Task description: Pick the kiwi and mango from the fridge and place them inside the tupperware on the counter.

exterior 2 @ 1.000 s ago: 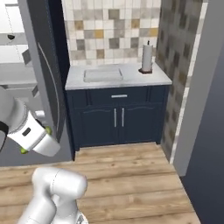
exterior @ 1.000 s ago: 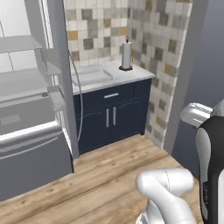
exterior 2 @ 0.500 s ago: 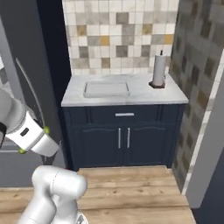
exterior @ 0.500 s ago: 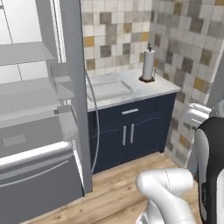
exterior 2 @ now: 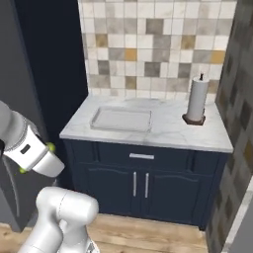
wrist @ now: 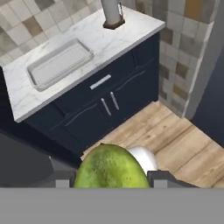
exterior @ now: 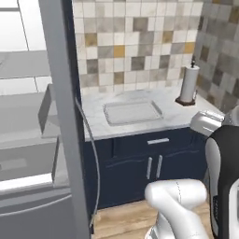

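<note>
The jaws are clamped on the mango (wrist: 114, 168), which sits between the two fingers at the bottom of the hand view. The tupperware (wrist: 60, 64) lies flat on the table (wrist: 105, 41), far ahead of the mango and up to the left. Its long side runs along the table's front edge. It looks empty. A paper towel roll (exterior 2: 196, 100) stands well apart at the other end.

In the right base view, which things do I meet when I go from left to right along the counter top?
tupperware → paper towel roll, both standing on the counter.
</note>
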You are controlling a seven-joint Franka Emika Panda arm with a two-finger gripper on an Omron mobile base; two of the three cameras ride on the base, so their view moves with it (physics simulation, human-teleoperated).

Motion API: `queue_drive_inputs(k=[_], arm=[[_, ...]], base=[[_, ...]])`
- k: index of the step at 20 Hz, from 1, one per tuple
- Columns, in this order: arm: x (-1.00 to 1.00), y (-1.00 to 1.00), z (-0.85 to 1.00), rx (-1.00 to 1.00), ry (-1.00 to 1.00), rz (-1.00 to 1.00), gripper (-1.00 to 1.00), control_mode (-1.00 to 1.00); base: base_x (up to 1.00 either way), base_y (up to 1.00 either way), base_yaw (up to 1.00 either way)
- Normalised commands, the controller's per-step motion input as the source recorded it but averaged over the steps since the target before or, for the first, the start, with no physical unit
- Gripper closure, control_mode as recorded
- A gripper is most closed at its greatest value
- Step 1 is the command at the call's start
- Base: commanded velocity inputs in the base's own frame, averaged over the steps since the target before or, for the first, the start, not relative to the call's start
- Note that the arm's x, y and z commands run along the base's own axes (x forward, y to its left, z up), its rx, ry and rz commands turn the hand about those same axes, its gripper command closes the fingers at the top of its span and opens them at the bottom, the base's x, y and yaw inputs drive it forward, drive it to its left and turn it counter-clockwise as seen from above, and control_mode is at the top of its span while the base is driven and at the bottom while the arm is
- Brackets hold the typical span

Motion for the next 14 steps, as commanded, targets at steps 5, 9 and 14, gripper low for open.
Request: queue_drive_inputs(k=[5, 9, 14], arm=[[0.00, 0.00, 0.00, 0.00, 0.00, 0.00, 1.00, 1.00], [0.00, 0.00, 0.00, 0.00, 0.00, 0.00, 1.00, 1.00], [0.00, 0.00, 0.00, 0.00, 0.00, 0.00, 1.00, 1.00]], base=[[0.74, -0.62, 0.34], [0.85, -0.40, 0.21], [0.82, -0.27, 0.13]])
